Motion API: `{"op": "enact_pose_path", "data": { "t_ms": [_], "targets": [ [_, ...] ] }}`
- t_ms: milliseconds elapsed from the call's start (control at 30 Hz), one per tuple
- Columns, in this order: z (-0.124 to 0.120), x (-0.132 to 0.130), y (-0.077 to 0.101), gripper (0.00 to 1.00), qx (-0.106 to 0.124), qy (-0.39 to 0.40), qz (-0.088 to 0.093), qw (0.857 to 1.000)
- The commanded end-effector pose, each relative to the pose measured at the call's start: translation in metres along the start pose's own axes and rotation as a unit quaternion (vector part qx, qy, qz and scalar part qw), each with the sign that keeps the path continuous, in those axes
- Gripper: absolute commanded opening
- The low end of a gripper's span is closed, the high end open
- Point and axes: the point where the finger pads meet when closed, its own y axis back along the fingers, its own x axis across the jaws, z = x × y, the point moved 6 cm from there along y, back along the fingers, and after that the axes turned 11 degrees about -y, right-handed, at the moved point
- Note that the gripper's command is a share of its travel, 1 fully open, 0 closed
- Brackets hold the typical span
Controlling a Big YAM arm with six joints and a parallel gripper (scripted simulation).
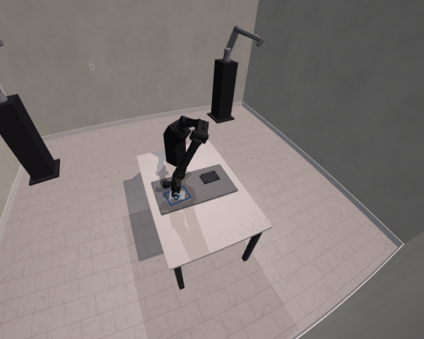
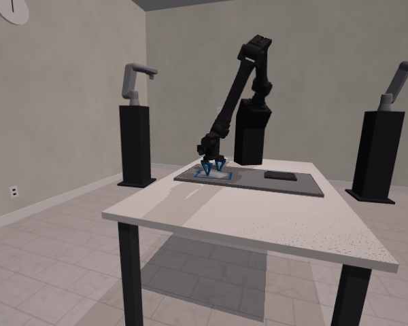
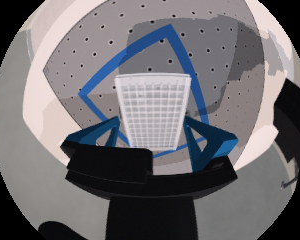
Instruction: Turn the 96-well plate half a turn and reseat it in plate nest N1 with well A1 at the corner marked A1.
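Observation:
The white 96-well plate (image 3: 154,110) lies flat on the grey deck inside the blue taped outline of bench spot B1; it also shows in the top and exterior views (image 1: 177,195) (image 2: 216,174). My gripper (image 3: 151,119) is open, low over the plate, with its blue fingers straddling the plate's near end, one on each long side. The fingers stand wide and I cannot tell whether they touch the plate. The dark plate nest N1 (image 1: 209,177) (image 2: 280,175) stands empty at the deck's other end. I cannot make out the plate's cut corner.
The grey deck (image 1: 193,188) lies on a white table (image 2: 253,217). The arm's black base pedestal (image 2: 251,131) stands behind the deck. Black pillars with grey arms stand on the floor around the table.

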Motion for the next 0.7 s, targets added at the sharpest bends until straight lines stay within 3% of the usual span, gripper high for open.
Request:
{"op": "enact_pose_path", "data": {
  "t_ms": [0,233,267,667],
  "targets": [
    [-0.0034,-0.0068,-0.0100,1.00,0.000,0.003,-0.003,1.000],
    [-0.0034,-0.0068,-0.0100,1.00,0.000,0.003,-0.003,1.000],
    [-0.0034,-0.0068,-0.0100,0.00,0.000,0.003,-0.003,1.000],
    [-0.0032,-0.0075,-0.0100,0.00,0.000,0.005,-0.004,1.000]
  ]
}}
